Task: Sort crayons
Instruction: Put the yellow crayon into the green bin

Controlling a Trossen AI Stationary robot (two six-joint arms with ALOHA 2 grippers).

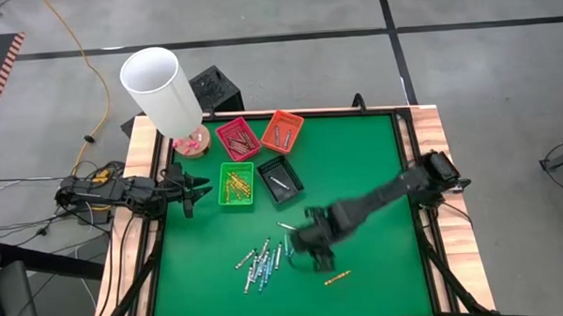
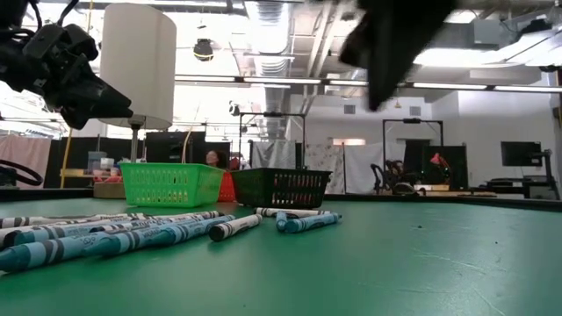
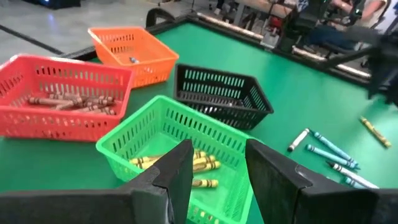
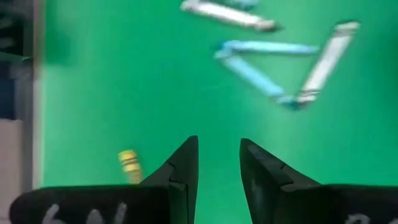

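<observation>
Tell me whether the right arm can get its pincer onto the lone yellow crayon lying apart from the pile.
Probably yes. The right pincer hangs open just beside the yellow crayon, which lies alone on bare green table, with nothing between them. The blue and white crayons lie on its other side.

2 dark jointed arms, black wedge-shaped fingers (image 3: pixel 180 168) with ridged inner faces, pale handwritten marks on right gripper (image 4: pixel 217 165) body

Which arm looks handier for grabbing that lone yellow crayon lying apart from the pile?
The right. Its tool hangs open near the yellow crayon, while the left tool waits by the green tray.
</observation>
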